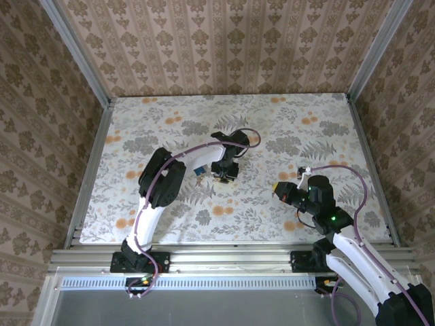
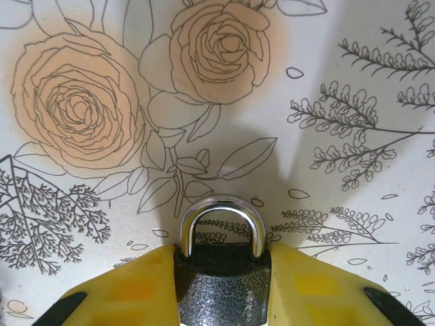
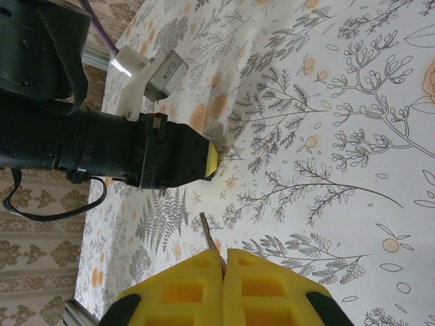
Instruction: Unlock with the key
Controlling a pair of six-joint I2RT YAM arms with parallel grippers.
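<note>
Yellow left pincer (image 1: 223, 176) clamping padlock (image 2: 221, 285), right pincer (image 3: 223, 261) pinching key (image 3: 206, 228), open table (image 1: 272, 122) between

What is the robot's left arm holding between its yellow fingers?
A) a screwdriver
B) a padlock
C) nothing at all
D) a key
B: in the left wrist view, the padlock has its dark body clamped between the yellow fingers of the left gripper, with its silver shackle sticking out. The key is in the right gripper.
</note>
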